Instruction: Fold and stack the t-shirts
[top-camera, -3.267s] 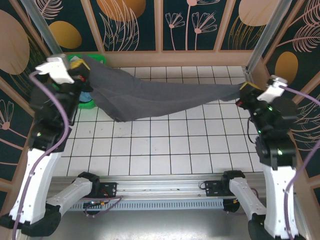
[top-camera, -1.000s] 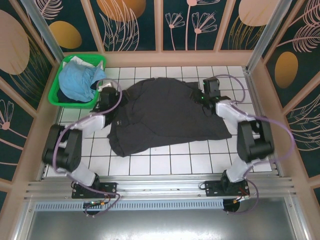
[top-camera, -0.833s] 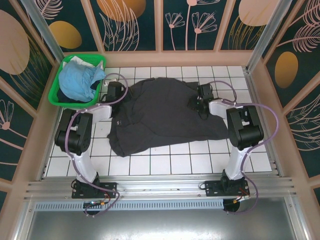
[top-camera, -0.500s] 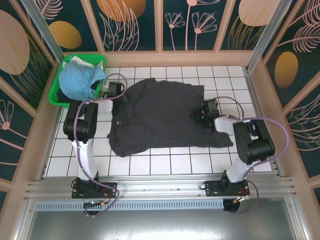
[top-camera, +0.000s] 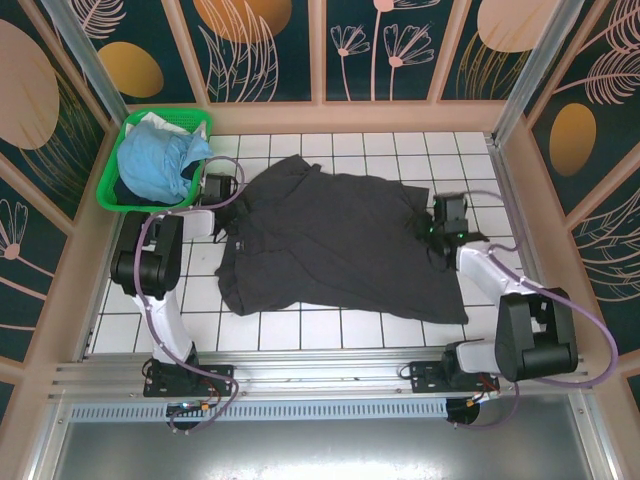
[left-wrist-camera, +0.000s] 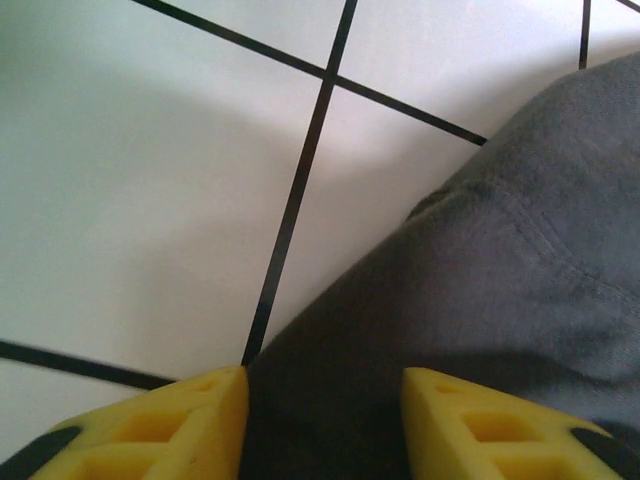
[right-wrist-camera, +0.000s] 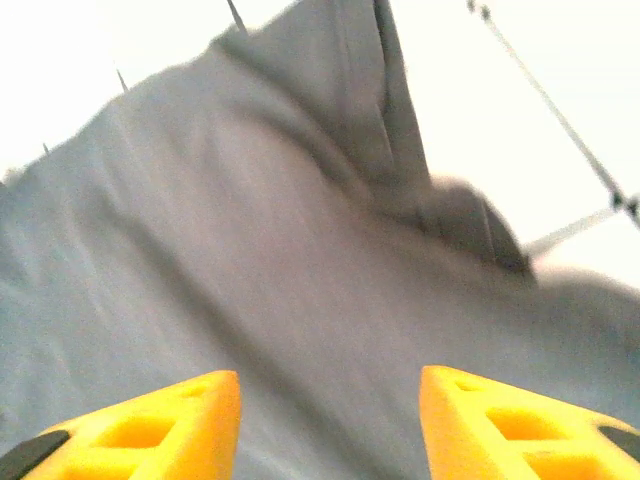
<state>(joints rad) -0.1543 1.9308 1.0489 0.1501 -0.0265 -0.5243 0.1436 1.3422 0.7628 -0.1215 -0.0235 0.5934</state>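
A dark charcoal t-shirt (top-camera: 330, 240) lies spread on the white tiled table (top-camera: 330, 330), its hem toward the near right. My left gripper (top-camera: 232, 200) sits low at the shirt's upper left edge. In the left wrist view its yellow fingers (left-wrist-camera: 190, 420) stand apart over the cloth edge (left-wrist-camera: 520, 280), so the left gripper (left-wrist-camera: 325, 385) is open. My right gripper (top-camera: 432, 232) hovers at the shirt's right side. The right wrist view has the right gripper (right-wrist-camera: 330, 385) open above grey cloth (right-wrist-camera: 250, 250). A light blue t-shirt (top-camera: 155, 160) is bunched in the basket.
A green plastic basket (top-camera: 140, 208) stands at the far left corner, just beside my left gripper. Wooden walls and metal posts (top-camera: 520, 90) close in the table on three sides. Bare tiles (top-camera: 160, 300) run along the near edge and left of the shirt.
My right gripper has slid rightward across the dark shirt, and the shirt's right side now reaches further toward the near right. My left gripper stayed near the basket.
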